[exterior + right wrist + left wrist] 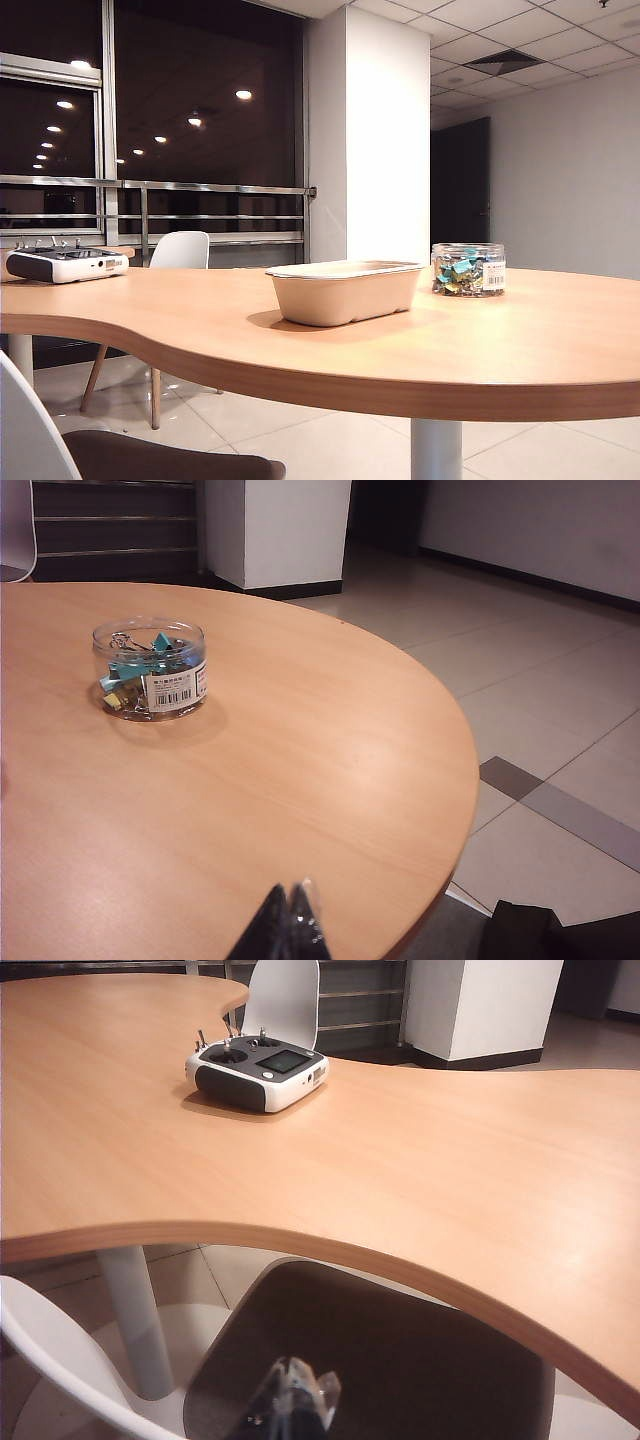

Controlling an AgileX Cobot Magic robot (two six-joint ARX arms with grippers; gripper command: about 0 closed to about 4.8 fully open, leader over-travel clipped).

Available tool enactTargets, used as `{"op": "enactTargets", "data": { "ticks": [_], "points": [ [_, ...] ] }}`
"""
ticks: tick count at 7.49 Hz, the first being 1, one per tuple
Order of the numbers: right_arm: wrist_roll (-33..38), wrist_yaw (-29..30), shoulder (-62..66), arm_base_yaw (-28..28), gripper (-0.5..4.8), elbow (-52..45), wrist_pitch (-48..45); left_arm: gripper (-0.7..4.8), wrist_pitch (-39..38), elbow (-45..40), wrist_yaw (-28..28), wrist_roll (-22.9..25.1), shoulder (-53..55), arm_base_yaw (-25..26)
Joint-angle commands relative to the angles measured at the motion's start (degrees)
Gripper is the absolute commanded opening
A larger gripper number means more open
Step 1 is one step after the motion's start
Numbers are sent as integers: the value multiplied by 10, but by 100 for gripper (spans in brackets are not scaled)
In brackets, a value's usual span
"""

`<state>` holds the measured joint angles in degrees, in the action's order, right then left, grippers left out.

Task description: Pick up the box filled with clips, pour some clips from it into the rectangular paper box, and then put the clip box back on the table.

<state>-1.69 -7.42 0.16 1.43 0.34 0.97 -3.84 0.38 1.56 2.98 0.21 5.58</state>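
While the clear jar of clips (468, 269) sits upright on the worktop (330, 350), just beside the beige paper tray (345, 291) but apart from it, nothing of the task looks begun — the tray's inside is hidden. Both arms hang back near the worktop's edge: right gripper (291, 920) with jaws pressed together, empty; left gripper (290, 1405) low over a dark chair, its jaws shut too. A grey controller (257, 1073) rests well apart.

Bare table (300, 760) surrounds the clip box (150, 670); rectangular paper box (345, 290) stands beside.
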Motion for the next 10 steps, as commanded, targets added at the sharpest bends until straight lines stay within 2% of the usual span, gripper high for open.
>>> {"op": "enactTargets", "data": {
  "ticks": [1,3,4,5,6,8,9,10],
  "points": [
    [2,1,-1,1,26,-1,-8,-6,7,0,2,0,-1,0],
    [2,1,-1,1,17,-1,-13,-6,7,0,2,0,-1,0],
    [2,1,-1,1,5,1,-30,-6,15,2,2,-17,-1,0],
    [33,-6,4,1,-1,117,-25,-6,17,116,6,-131,19,0],
    [33,-24,95,0,-1,215,-46,-6,19,232,-21,-144,139,0],
    [33,-32,235,1,-1,329,-92,-6,19,351,-82,-144,288,0],
    [39,-27,416,1,-1,487,-87,-6,29,463,-198,-146,435,-1],
    [39,-10,502,1,-1,560,-86,-6,29,504,-248,-146,490,-7]
  ]
}}
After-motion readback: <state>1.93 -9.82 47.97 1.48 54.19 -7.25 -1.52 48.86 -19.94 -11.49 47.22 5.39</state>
